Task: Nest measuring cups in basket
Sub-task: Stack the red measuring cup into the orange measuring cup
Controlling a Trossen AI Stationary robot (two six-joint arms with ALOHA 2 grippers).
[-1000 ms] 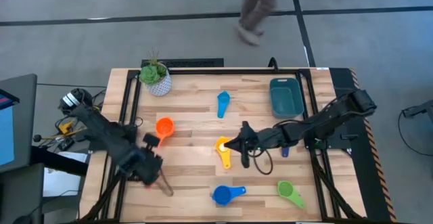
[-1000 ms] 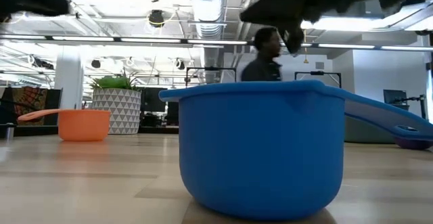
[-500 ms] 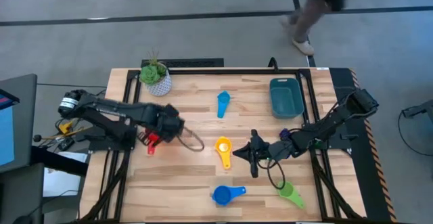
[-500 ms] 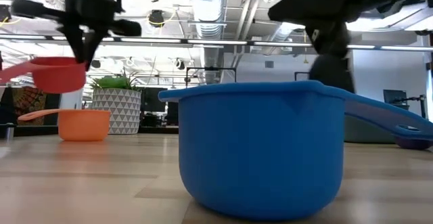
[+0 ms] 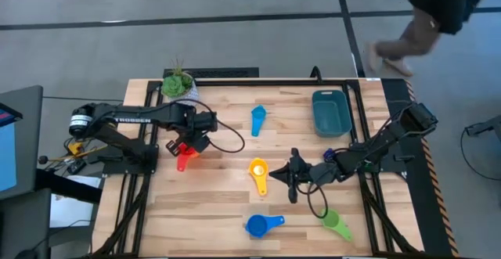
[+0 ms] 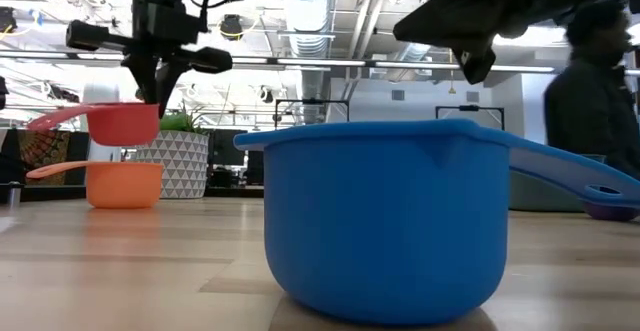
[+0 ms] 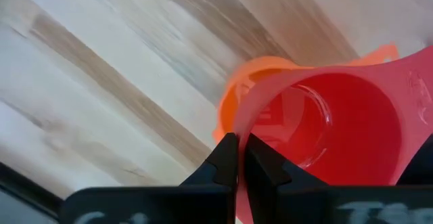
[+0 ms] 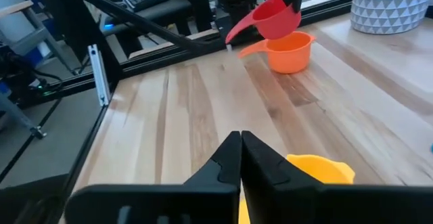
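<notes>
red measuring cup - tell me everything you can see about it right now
The red measuring cup is a small round scoop of smooth, slightly see-through plastic with a short flat handle. The left gripper, shut on its rim, holds it off the table, roughly level with the mouth up. It hangs directly above the orange cup, which stands on the wooden table near the white pot. The low view shows a gap between the two cups, so only the gripper touches it. It looks empty.

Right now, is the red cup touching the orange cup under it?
Apart. The low view shows the red cup hanging above the orange cup, with background visible between them.
</notes>
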